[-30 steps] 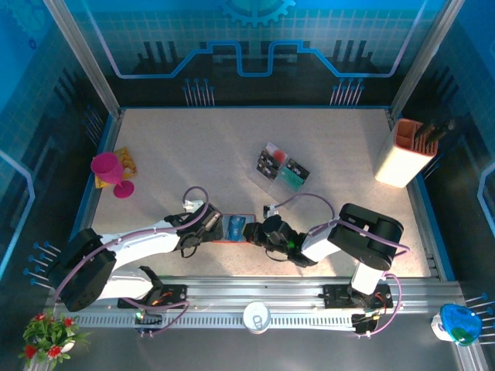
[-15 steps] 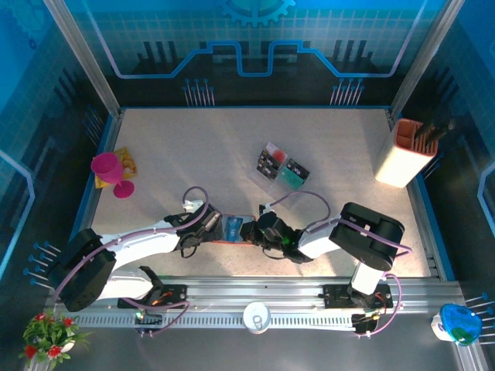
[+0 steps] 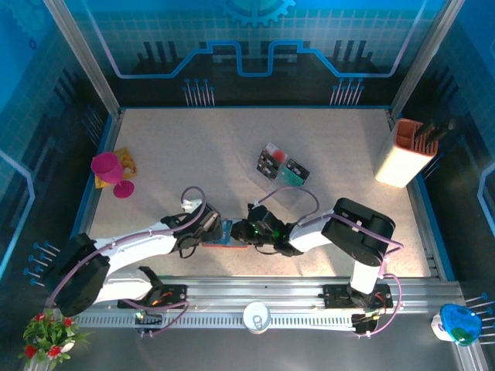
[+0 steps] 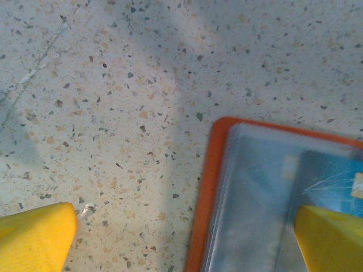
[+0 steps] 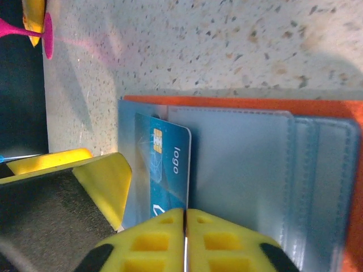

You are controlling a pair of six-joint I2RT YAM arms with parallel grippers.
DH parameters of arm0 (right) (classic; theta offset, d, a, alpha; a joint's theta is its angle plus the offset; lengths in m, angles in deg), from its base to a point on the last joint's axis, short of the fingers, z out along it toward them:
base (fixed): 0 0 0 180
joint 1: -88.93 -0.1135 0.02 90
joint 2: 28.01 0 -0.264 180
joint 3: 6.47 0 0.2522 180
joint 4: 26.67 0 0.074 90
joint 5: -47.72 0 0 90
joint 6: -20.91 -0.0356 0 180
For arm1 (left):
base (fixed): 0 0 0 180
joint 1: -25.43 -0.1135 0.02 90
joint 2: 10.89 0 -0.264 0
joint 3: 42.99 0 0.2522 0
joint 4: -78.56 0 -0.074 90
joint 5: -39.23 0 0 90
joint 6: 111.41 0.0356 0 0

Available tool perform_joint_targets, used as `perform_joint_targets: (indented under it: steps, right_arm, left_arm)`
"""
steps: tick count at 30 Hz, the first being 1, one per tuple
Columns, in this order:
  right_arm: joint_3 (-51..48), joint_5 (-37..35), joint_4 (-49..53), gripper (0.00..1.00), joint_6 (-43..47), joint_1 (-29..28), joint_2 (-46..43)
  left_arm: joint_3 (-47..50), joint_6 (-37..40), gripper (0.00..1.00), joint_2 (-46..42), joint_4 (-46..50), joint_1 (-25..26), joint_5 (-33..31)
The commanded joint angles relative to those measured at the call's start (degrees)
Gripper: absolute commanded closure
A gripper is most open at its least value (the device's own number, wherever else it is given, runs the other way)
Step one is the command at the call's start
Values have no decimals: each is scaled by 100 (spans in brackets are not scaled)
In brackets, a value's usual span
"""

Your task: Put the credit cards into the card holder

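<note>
At near edge of speckled surface point(image 3: 193, 154), orange-red leather card holder point(image 5: 238, 147) open, left end effector point(image 4: 181, 238) spread wide over its corner, prob. pinning it; right end effector point(image 5: 185, 226), fingers together, against half-inserted teal-blue plastic card point(image 5: 167, 170), prob. to push it home.

One orange-red folding leather card holder point(image 5: 255, 170), one blue plastic chip card point(image 5: 170, 164) in it. One clear plastic tray point(image 3: 280, 165) of further cards: one teal card point(image 3: 295, 175) and one black-and-red card point(image 3: 269, 161) show, the rest too small to count. One pink plastic goblet point(image 3: 108, 169) — and one orange-and-white upright tub point(image 3: 402, 158).
</note>
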Motion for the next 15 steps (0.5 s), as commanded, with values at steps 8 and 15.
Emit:
perform_joint_targets:
  steps: [8, 15]
  right_arm:
    - [408, 643, 2315, 65, 1750, 400, -999]
    - [1771, 845, 3875, 80, 3077, 300, -604]
  left_arm:
    - [-441, -25, 1, -688, 908, -451, -163]
    - [-259, -487, 1, -667, 1437, -728, -96]
